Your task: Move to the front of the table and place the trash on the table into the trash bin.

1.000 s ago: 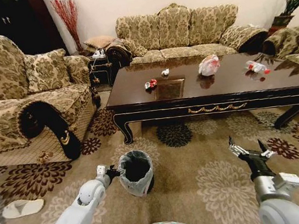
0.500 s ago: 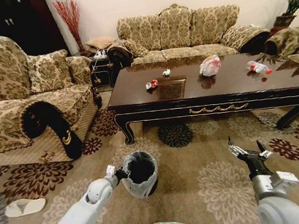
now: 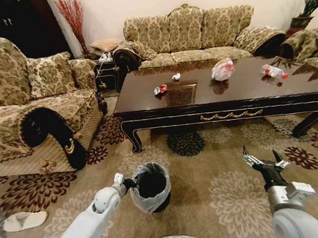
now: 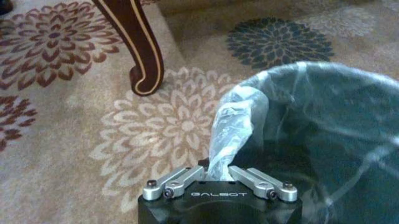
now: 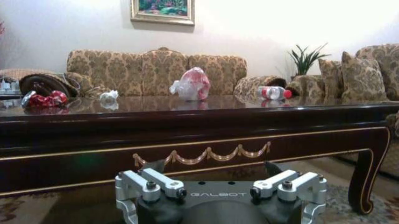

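Left gripper (image 4: 218, 179) is clamped on the translucent liner at the rim of the trash bin (image 3: 151, 186), which stands on the floral carpet (image 3: 229, 198). Right gripper (image 3: 262, 159) hangs spread open, holding nothing. Wrapper (image 3: 160, 89), paper ball (image 3: 175, 77), bag bundle (image 3: 222, 69) and bottle (image 3: 273, 71) lie on the glossy dark table (image 3: 233, 99).

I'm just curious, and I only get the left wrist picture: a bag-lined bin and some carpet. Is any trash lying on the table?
Observer: Yes, four pieces lie on the table: a red-and-silver wrapper, a white paper ball, a pink-white bag bundle and a red-capped bottle.
Operator: Where's the other arm?
Observer: The right gripper hovers open above the carpet, facing the table, holding nothing.
Operator: And the bin?
Observer: The trash bin stands on the carpet before the table's left end, with the left gripper gripping its liner.
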{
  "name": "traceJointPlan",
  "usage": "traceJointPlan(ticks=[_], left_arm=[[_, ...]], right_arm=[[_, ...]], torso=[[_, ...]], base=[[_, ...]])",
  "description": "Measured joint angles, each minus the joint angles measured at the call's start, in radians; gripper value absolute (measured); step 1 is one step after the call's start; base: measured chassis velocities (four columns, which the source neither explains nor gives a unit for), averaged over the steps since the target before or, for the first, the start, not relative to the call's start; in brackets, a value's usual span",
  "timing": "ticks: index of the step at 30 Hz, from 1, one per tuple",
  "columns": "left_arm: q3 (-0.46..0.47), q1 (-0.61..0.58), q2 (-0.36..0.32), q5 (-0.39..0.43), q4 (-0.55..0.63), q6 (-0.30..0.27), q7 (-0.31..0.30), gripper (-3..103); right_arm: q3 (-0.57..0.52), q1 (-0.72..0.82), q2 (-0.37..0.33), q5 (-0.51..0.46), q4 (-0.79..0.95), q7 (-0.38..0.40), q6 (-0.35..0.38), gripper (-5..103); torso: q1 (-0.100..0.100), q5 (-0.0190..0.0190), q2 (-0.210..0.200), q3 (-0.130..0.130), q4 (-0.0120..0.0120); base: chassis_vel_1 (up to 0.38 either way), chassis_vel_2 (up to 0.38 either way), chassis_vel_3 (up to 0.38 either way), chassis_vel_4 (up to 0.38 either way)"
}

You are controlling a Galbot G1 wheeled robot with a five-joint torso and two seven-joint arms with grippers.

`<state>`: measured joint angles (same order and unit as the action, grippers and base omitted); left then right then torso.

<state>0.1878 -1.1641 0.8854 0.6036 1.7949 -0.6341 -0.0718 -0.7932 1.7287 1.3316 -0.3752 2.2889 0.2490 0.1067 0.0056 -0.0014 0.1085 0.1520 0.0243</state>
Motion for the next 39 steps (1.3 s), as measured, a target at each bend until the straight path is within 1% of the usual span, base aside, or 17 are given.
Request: traceJointPlan(ticks=[2,4,5,9,11,12,15,16,18,20,21,24,29,32,35,37,39], left_arm=[[0.024,-0.004,-0.001,0.003,0.008,0.002,-0.001,1],[0.079,-0.007,-0.007,0.008,0.045,0.015,-0.010,1],[0.079,-0.007,-0.007,0.008,0.045,0.015,-0.010,1],[0.145,-0.012,-0.030,0.011,0.120,0.051,-0.026,1],[0.216,-0.040,-0.047,0.024,0.197,0.062,-0.034,1],[0.216,-0.040,-0.047,0.024,0.197,0.062,-0.034,1],[0.337,-0.102,-0.049,0.041,0.308,0.073,-0.048,1],[0.337,-0.102,-0.049,0.041,0.308,0.073,-0.048,1],[0.425,-0.154,-0.031,0.042,0.399,0.077,-0.049,1],[0.479,-0.192,-0.010,0.043,0.472,0.078,-0.062,1],[0.479,-0.192,-0.010,0.043,0.472,0.078,-0.062,1],[0.527,-0.248,0.037,0.038,0.572,0.078,-0.083,1],[0.560,-0.283,0.085,0.020,0.623,0.078,-0.104,1],[0.611,-0.302,0.118,0.023,0.654,0.078,-0.135,1],[0.648,-0.324,0.121,0.021,0.662,0.084,-0.126,1],[0.677,-0.354,0.116,0.019,0.667,0.096,-0.113,1],[0.680,-0.356,0.116,0.018,0.667,0.097,-0.113,1]], right_arm=[[-0.001,-0.002,-0.001,0.000,0.000,0.000,0.001,100],[-0.003,-0.006,-0.005,-0.002,0.000,0.001,0.004,100],[-0.003,-0.006,-0.005,-0.002,0.000,0.001,0.004,100],[-0.003,-0.015,-0.010,-0.007,0.002,0.003,0.008,100],[-0.003,-0.026,-0.014,-0.012,0.003,0.006,0.014,100],[-0.003,-0.026,-0.014,-0.012,0.003,0.006,0.014,100],[-0.003,-0.041,-0.022,-0.022,0.005,0.008,0.022,100],[-0.003,-0.041,-0.022,-0.022,0.005,0.008,0.022,100],[-0.003,-0.048,-0.027,-0.026,0.008,0.009,0.027,100],[-0.003,-0.049,-0.030,-0.028,0.014,0.009,0.029,100],[-0.003,-0.049,-0.030,-0.028,0.014,0.009,0.029,100],[-0.001,-0.045,-0.033,-0.029,0.038,0.008,0.033,100],[0.000,-0.042,-0.047,-0.039,0.080,0.009,0.059,100],[0.000,-0.047,-0.066,-0.053,0.107,0.017,0.077,100],[0.000,-0.055,-0.073,-0.060,0.110,0.022,0.082,100],[0.004,-0.060,-0.079,-0.070,0.116,0.030,0.094,100],[0.004,-0.060,-0.080,-0.071,0.117,0.030,0.096,100]], torso=[[0.000,-0.0001,0.000,0.000,0.0002],[0.000,0.0015,0.000,0.000,0.0004],[0.000,0.0015,0.000,0.000,0.0004],[0.000,0.0011,0.000,0.000,0.0000],[0.000,0.0011,0.000,0.000,0.0001],[0.000,0.0011,0.000,0.000,0.0001],[0.000,0.0012,0.000,0.000,0.0003],[0.000,0.0012,0.000,0.000,0.0003],[0.002,0.0013,0.005,0.002,0.0004],[0.004,0.0016,0.012,0.007,0.0003],[0.004,0.0016,0.012,0.007,0.0003],[0.006,0.0014,0.028,0.021,0.0001],[0.009,0.0015,0.043,0.033,0.0003],[0.014,0.0013,0.061,0.046,0.0002],[0.017,0.0017,0.070,0.053,0.0002],[0.020,0.0015,0.084,0.064,0.0003],[0.020,0.0014,0.085,0.065,0.0003]], base=[[0.000,0.000,0.000,0.000],[0.000,0.000,0.000,0.000],[0.000,0.000,0.000,0.000],[0.000,0.000,0.000,0.000],[0.000,0.000,0.000,0.000],[0.000,0.000,0.000,0.000],[0.000,0.000,0.000,0.000],[0.000,0.000,0.000,0.000],[0.000,0.000,0.000,0.000],[0.000,0.000,0.000,0.000],[0.000,0.000,0.000,0.000],[0.000,0.000,0.000,0.000],[0.000,0.000,0.000,0.000],[0.000,0.000,0.000,0.000],[0.000,0.000,0.000,0.000],[0.000,0.000,0.000,0.000],[0.000,0.000,0.000,0.000]])
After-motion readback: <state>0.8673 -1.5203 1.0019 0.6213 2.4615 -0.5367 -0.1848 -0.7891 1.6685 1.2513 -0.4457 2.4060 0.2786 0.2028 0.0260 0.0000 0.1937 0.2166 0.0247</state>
